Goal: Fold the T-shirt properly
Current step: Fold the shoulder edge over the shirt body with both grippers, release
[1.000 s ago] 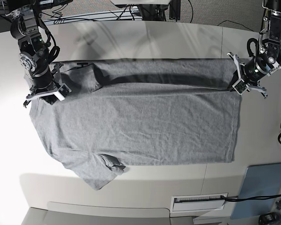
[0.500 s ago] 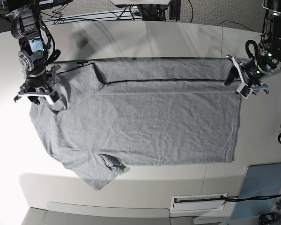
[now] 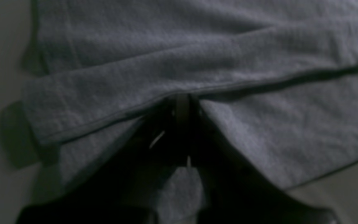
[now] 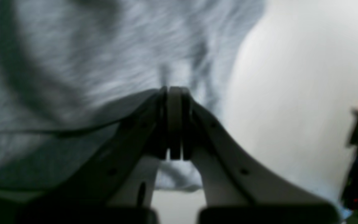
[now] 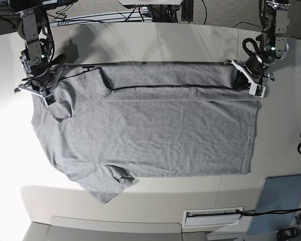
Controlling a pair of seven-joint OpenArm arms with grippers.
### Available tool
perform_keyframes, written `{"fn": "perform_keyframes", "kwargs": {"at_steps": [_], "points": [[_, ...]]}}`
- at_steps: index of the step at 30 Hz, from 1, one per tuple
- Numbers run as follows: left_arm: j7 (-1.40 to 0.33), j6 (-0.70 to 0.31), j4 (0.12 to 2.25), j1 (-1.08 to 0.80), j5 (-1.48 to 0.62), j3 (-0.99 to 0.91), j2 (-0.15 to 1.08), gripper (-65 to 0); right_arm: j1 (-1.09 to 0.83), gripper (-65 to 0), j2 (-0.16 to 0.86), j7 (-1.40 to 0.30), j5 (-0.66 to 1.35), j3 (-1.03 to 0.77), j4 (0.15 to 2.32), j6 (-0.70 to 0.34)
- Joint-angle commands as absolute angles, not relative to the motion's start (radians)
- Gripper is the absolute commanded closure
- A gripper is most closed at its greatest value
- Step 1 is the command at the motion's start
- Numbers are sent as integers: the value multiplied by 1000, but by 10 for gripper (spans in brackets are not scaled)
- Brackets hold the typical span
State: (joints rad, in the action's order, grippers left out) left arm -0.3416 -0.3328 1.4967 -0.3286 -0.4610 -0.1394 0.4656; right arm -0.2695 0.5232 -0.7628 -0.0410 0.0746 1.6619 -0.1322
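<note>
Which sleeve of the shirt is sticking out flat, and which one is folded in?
The sleeve at the near edge of the T-shirt in the base view sticks out flat. The far sleeve, beside the right end effector, is folded over the body.

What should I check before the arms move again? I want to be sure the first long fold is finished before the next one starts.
1. Far long edge of the T-shirt folded over along its length: ok.
2. Left gripper at the hem corner, jaws shut: ok; whether cloth is still pinched: cannot tell.
3. Right gripper at the shoulder end, shut: ok; wrist view too blurred to show cloth between the pads.
4. Far sleeve tucked into the fold: ok.
5. Near sleeve folded in: not ok, it sticks out, bunched.
6. Folded band lies flat: ok.
</note>
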Motion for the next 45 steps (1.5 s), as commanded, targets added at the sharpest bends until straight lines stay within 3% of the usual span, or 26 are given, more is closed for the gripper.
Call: {"fn": "perform_keyframes", "kwargs": {"at_steps": [1, 6, 16, 25, 37, 45], "points": [[-435, -340, 1482, -337, -462, -134, 464, 0, -270, 0, 540, -751, -51, 64, 1673, -125], [-445, -407, 1473, -396, -554, -134, 472, 0, -346, 0, 541, -727, -52, 64, 1674, -123], [-446, -486, 1475, -554, -527, -146, 471, 0, -545, 0, 543, -671, -64, 63, 1701, -64], [-447, -620, 1531, -649, -517, -306, 471, 0, -754, 0, 543, -610, -144, -19, 1815, -26], [-501, -675, 1565, -648, -517, -387, 472, 0, -812, 0, 543, -578, -184, -136, 1850, -30], [-506, -692, 1752, -648, -518, -387, 486, 0, -811, 0, 543, -582, -184, -215, 1988, -23]]}}
